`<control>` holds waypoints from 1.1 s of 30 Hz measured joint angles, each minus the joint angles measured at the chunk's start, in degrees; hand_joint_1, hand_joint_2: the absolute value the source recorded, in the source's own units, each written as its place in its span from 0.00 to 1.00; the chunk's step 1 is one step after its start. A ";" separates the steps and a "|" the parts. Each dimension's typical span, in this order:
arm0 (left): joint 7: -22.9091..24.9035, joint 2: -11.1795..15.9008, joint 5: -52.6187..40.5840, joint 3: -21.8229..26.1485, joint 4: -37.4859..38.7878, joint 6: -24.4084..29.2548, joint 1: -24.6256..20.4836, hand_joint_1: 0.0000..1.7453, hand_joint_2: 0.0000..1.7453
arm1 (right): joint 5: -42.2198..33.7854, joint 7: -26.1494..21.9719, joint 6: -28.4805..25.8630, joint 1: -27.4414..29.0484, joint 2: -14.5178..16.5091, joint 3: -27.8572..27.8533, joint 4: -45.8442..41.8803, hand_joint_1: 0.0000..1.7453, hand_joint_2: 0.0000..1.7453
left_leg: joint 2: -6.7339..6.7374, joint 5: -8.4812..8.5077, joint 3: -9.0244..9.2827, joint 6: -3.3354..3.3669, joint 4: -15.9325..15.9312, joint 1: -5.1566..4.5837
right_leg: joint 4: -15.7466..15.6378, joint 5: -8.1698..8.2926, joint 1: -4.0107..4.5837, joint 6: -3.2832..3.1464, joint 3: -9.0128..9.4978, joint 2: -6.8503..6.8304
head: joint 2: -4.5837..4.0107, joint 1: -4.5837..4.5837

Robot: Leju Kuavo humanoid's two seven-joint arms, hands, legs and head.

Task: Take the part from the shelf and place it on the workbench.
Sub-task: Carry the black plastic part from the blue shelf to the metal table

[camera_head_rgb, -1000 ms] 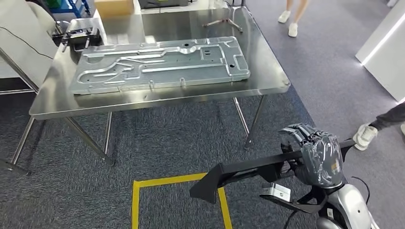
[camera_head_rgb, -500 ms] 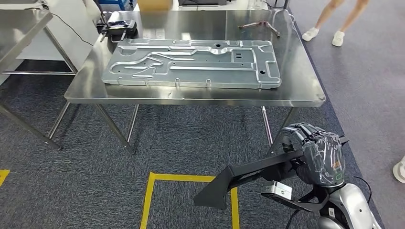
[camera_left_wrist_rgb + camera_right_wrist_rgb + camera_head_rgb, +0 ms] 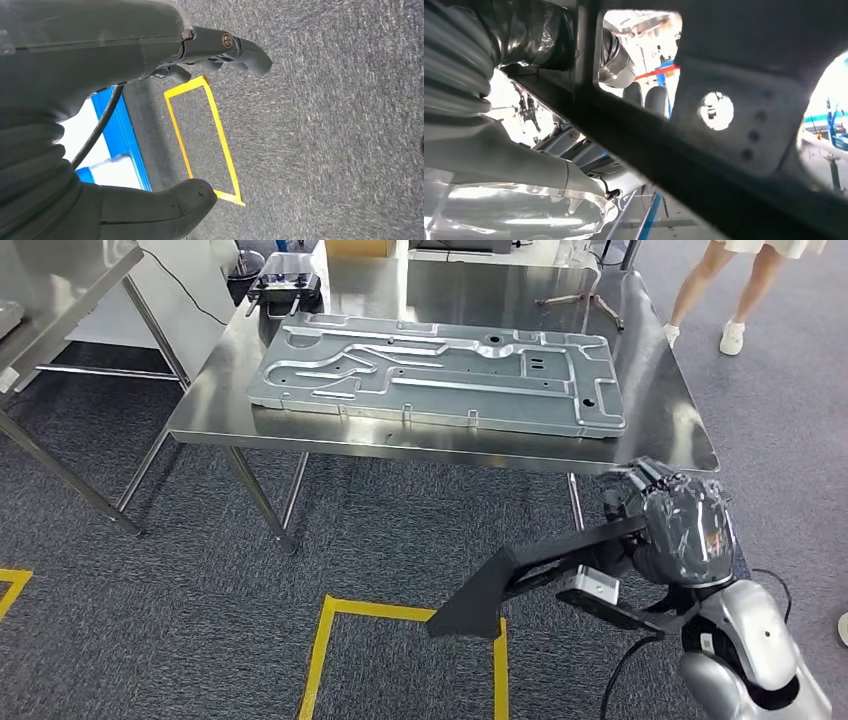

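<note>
Right hand gripping black part below workbench edge, left hand empty, fingers apart, no legible writing

Right hand gripping the black part, left hand hanging free.

The right hand, wrapped in a clear cover, is reaching in from the lower right on its silver arm and is gripping the black part, its fingers curling over the top of the bar; in the right wrist view the hand is sitting close against the dark part. The left hand is pointing down toward the floor, its dark fingers extending loosely and its thumb standing apart, holding nothing.
</note>
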 joint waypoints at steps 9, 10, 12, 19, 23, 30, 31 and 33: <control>-0.61 1.67 0.00 0.50 0.00 -0.93 0.38 0.00 1.00 | -3.28 0.73 6.41 -12.03 -2.58 -0.55 5.18 1.00 1.00 | -0.15 -0.24 -0.13 1.65 0.08 -0.76 | -1.05 0.44 -0.46 1.84 0.48 -0.34 | -0.01 -0.01; -0.61 1.77 0.01 0.63 0.00 -0.98 0.42 0.00 1.00 | -3.29 0.76 6.44 -12.38 -2.78 -0.60 5.46 1.00 1.00 | -0.27 -0.07 0.18 1.95 -0.43 -0.63 | -1.04 0.33 -0.52 2.01 0.63 -0.19 | 0.00 -0.01; -0.60 1.86 0.03 1.04 0.00 -1.08 0.43 0.00 1.00 | -3.29 0.82 6.43 -12.92 -3.26 -0.74 5.93 1.00 1.00 | -0.48 0.34 1.01 2.57 -1.61 -0.31 | 1.59 -1.26 -0.54 2.04 -0.46 0.94 | 0.01 0.01; -0.60 1.82 0.15 1.63 0.00 -1.13 0.41 0.00 1.00 | -3.31 0.83 6.40 -13.14 -3.98 -0.82 7.67 1.00 1.00 | -1.64 -0.82 2.46 2.76 -1.49 -0.53 | 9.20 0.61 -0.23 1.19 -7.76 2.73 | 0.00 0.01; -0.60 1.81 0.15 1.69 0.00 -1.10 0.43 0.00 1.00 | -3.31 0.81 6.40 -13.32 -4.31 -0.86 8.07 1.00 1.00 | -2.19 -1.96 2.36 1.53 -0.52 -0.73 | 1.62 3.27 0.25 0.41 -4.99 3.00 | 0.00 -0.01; -0.93 1.82 0.25 1.72 0.00 -0.98 0.43 0.00 1.00 | -3.31 0.83 6.38 -13.42 -4.38 -0.92 8.30 1.00 1.00 | -1.11 -7.78 -4.45 -0.73 12.74 -0.06 | 0.88 1.88 -0.03 -1.66 -3.08 2.56 | 0.00 -0.02; -0.97 1.81 0.26 1.72 0.00 -0.96 0.46 0.00 1.00 | -3.31 0.83 6.38 -13.40 -4.38 -0.92 8.32 1.00 1.00 | -1.04 -8.15 -6.46 -0.87 15.57 0.05 | 0.89 1.55 0.00 -1.67 -2.72 2.53 | 0.00 -0.02; -0.97 1.78 0.27 1.72 0.00 -0.92 0.57 0.00 1.00 | -3.31 0.83 6.38 -13.39 -4.38 -0.91 8.34 1.00 1.00 | -0.97 -5.34 -7.48 -0.84 14.87 0.14 | 0.90 0.75 0.02 -1.55 -1.71 2.52 | 0.01 -0.03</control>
